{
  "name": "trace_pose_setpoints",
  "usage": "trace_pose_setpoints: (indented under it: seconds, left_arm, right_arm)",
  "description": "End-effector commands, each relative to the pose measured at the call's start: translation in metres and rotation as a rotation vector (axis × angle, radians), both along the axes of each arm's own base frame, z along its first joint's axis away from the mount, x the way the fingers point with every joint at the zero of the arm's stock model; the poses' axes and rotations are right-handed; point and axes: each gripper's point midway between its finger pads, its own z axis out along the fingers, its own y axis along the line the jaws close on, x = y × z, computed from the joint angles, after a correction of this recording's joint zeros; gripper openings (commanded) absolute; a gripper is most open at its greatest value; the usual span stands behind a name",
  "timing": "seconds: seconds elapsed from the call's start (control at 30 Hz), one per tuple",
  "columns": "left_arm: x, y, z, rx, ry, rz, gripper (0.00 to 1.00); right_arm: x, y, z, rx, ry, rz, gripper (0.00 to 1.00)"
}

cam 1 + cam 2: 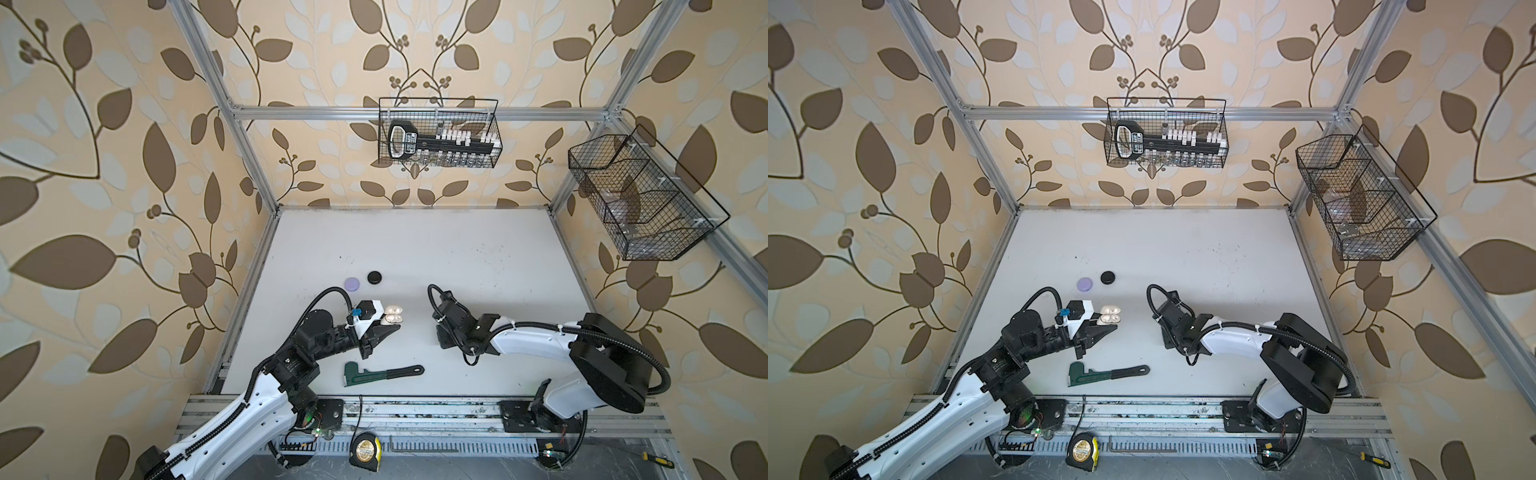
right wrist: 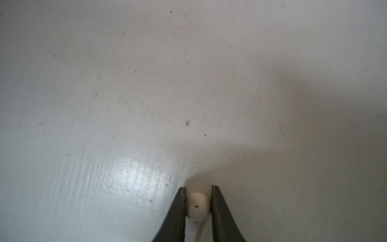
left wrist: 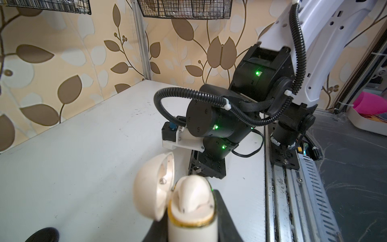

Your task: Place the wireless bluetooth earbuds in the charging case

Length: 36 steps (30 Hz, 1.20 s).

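In both top views, the left gripper [image 1: 390,323] is clamped on the white charging case [image 1: 392,314], which sits open well above the table [image 1: 415,249]. A closed lilac case [image 1: 352,283] and a closed black case [image 1: 375,277] lie near it, farther back. A green pipe wrench [image 1: 382,372] lies towards the front. The right gripper [image 1: 445,338] points down at the table, well apart from the open case, with its jaws hidden here.

In the left wrist view, the open case fills the foreground with its lid [image 3: 150,188] swung aside. A seated earbud [image 3: 193,193] appears to rest in one socket.

In the right wrist view, two dark fingers [image 2: 178,209] stand close on either side of a loose earbud [image 2: 196,206] lying on the table. One finger touches it. I cannot tell whether it is firmly pinched.

The bud looks small, round and likely slippery. The grip should be gentle and centred on it, and the lift straight up. It should then go stem first into the empty socket while the left gripper keeps the case steady.
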Motion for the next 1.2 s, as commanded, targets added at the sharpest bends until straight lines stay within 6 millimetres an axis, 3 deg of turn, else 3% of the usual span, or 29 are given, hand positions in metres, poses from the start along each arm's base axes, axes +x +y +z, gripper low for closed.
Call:
trace_pose_setpoints:
  seconds: [0.0,0.13,0.23,0.33,0.47,0.6,0.7,0.8,0.87,1.17]
  left_arm:
    - [0.0,0.0,0.031,-0.045,-0.08,-0.007,0.0]
    - [0.0,0.0,0.032,-0.048,-0.082,-0.005,0.0]
    - [0.0,0.0,0.034,-0.064,-0.082,-0.002,0.0]
    - [-0.001,-0.002,0.042,-0.123,-0.103,-0.014,0.0]
    - [-0.006,-0.001,0.057,-0.219,-0.149,-0.035,0.0]
    - [-0.012,0.0,0.074,-0.304,-0.204,-0.056,0.0]
    - [-0.019,-0.001,0.083,-0.33,-0.243,-0.097,0.0]
    - [-0.025,-0.002,0.09,-0.351,-0.27,-0.132,0.0]
    - [-0.03,-0.002,0.095,-0.367,-0.29,-0.155,0.0]
    - [-0.035,0.001,0.109,-0.406,-0.308,-0.163,0.0]
  right_arm:
    - [-0.045,-0.031,-0.041,-0.135,0.203,0.017,0.17]
    - [-0.041,-0.031,-0.028,-0.119,0.166,0.009,0.13]
    - [-0.025,-0.021,0.009,-0.052,0.067,0.003,0.13]
    - [-0.004,-0.004,0.074,0.077,-0.09,-0.004,0.12]
    - [0.006,0.017,0.184,0.294,-0.366,0.014,0.12]
    - [-0.013,0.036,0.281,0.523,-0.62,0.076,0.11]
    - [-0.034,0.044,0.329,0.626,-0.759,0.125,0.1]
    - [-0.053,0.056,0.359,0.718,-0.846,0.185,0.1]
    - [-0.063,0.067,0.369,0.757,-0.882,0.232,0.1]
    - [-0.08,0.115,0.374,0.832,-0.916,0.371,0.1]
